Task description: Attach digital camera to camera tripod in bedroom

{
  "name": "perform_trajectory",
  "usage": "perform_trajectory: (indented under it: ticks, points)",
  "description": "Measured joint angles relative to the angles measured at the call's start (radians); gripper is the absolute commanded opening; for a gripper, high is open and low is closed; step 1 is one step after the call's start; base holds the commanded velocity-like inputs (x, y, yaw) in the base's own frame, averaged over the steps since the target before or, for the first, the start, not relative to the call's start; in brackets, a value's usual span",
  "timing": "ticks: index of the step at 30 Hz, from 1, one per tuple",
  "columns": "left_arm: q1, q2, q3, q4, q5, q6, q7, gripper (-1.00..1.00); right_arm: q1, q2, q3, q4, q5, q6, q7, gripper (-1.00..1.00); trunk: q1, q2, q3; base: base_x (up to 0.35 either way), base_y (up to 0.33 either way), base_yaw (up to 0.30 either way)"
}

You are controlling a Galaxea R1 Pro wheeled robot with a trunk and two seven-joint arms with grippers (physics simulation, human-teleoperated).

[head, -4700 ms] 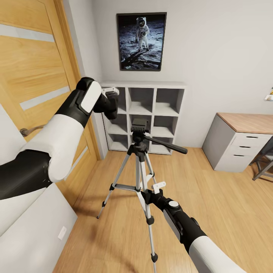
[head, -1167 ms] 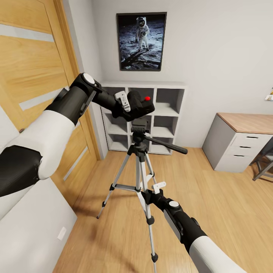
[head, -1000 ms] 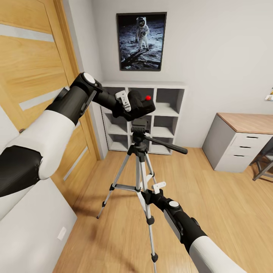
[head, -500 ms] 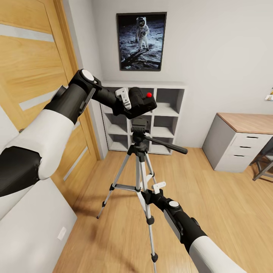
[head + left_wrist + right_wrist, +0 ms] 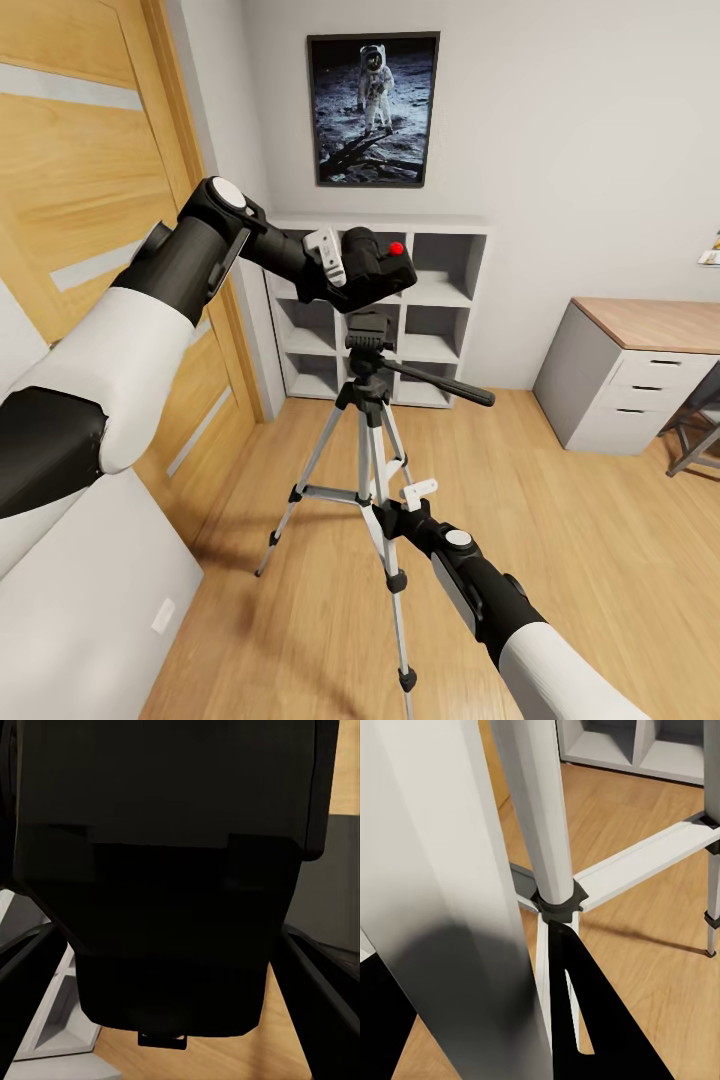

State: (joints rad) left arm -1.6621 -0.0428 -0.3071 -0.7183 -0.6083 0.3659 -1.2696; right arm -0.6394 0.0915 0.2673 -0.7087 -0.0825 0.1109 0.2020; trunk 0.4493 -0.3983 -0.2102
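The digital camera [image 5: 376, 266], a black box with a red spot on its top corner, hangs just above the black head of the camera tripod [image 5: 369, 332], apart from it by a small gap. My left gripper [image 5: 350, 268] is shut on the camera, whose dark body [image 5: 172, 870] looms close in the left wrist view. The tripod stands on the plank floor, its pan handle [image 5: 445, 385] pointing right. Lower down, my right gripper [image 5: 393, 508] is shut on a silver tripod leg [image 5: 540, 817].
A white cube shelf [image 5: 440, 300] stands behind the tripod under an astronaut poster [image 5: 373, 108]. The oak door [image 5: 90, 200] is at the left, a pale wall [image 5: 90, 620] at the lower left. A desk with drawers [image 5: 640, 385] sits at the right.
Over the last second my left gripper has raised the camera slightly and shifted it right above the tripod head. Earlier it swung over from beside the door. The right arm stays still.
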Motion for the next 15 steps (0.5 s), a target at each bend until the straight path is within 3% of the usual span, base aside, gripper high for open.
perform_trajectory:
  ticks: [9,15]
  points:
    - [0.000,-0.002,0.000,0.001,0.000,0.000,-0.001,-1.00,0.000,0.000,0.000,0.000,0.000,0.000,0.000,-1.00,0.000,0.000,0.000,0.000,0.000,0.000]
    - [0.000,-0.003,0.003,-0.006,-0.002,0.001,-0.052,-1.00,0.000,0.000,0.000,0.003,0.000,-0.002,0.000,-1.00,0.000,0.000,0.000,0.000,0.000,0.000]
